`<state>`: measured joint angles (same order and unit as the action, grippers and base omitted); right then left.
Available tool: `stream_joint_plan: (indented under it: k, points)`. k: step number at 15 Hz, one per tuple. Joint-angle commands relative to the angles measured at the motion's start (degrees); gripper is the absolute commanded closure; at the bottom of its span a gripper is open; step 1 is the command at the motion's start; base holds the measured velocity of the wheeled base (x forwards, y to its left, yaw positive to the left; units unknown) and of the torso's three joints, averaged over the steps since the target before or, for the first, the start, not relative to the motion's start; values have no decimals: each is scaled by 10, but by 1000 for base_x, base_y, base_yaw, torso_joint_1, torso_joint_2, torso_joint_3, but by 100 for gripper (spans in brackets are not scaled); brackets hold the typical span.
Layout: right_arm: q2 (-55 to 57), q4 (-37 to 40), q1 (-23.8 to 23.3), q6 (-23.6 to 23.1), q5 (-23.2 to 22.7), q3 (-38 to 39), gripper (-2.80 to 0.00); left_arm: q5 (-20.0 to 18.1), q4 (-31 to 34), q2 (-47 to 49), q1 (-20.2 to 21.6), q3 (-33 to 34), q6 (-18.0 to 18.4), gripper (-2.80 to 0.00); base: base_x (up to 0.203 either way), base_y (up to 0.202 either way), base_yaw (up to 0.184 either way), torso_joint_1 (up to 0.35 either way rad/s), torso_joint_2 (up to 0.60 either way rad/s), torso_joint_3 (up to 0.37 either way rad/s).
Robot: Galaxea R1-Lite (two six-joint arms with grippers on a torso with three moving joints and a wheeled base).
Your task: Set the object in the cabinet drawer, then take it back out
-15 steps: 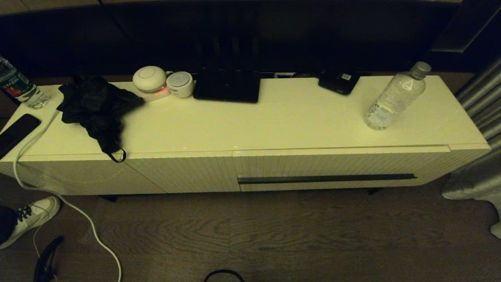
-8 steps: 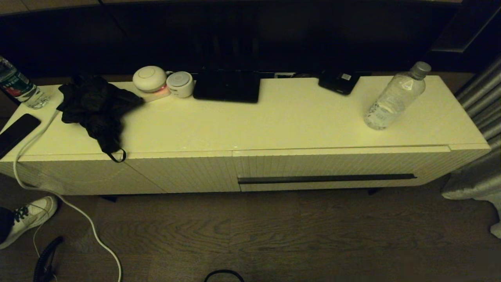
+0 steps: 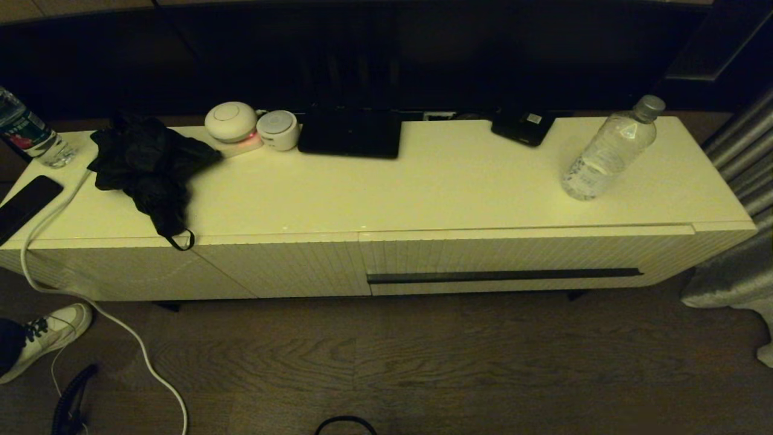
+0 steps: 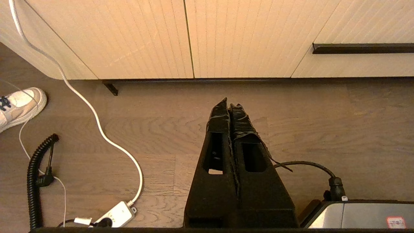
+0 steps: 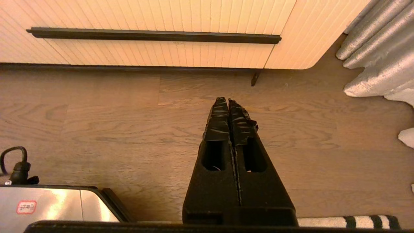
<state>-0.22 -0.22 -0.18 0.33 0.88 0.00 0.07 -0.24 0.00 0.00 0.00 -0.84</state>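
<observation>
**Nothing started: drawer shut, bottle on top, both grippers low and closed**

Nearest the robot, both arms hang low over the wood floor, out of the head view. The left gripper (image 4: 229, 105) has its fingers pressed together on nothing, pointing toward the base of the cabinet (image 3: 290, 269). The right gripper (image 5: 228, 101) is likewise closed tight and empty, aimed at the floor just in front of the drawer handle (image 5: 152, 35).

Beyond them, the cabinet drawer (image 3: 513, 257) sits fully closed, its dark bar handle running along the ribbed front on the right half of the cabinet. Farther back, on the cabinet top above the drawer's right end, the water bottle (image 3: 607, 151) stands upright near the right edge, well apart from the clutter at the left: a black cloth (image 3: 151, 163) and a second bottle (image 3: 30, 136) cut off by the frame.

The task looks to be at its very first step. The next move likely calls for the right gripper to open, rise to the handle and pull the drawer out before the bottle can go in.

The drawer's interior is hidden. The dark items along the cabinet's back edge are hard to make out.
</observation>
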Motion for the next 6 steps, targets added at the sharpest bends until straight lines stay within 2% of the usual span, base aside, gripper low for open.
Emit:
stream_joint_plan:
  k: [1,6]
  points:
    - [2,0,0,4,0,0,0,0,0,-1,0,0,0,0,0,0,0,0,0,0]
    - [2,0,0,6,0,0,0,0,0,-1,0,1,0,0,0,0,0,0,0,0]
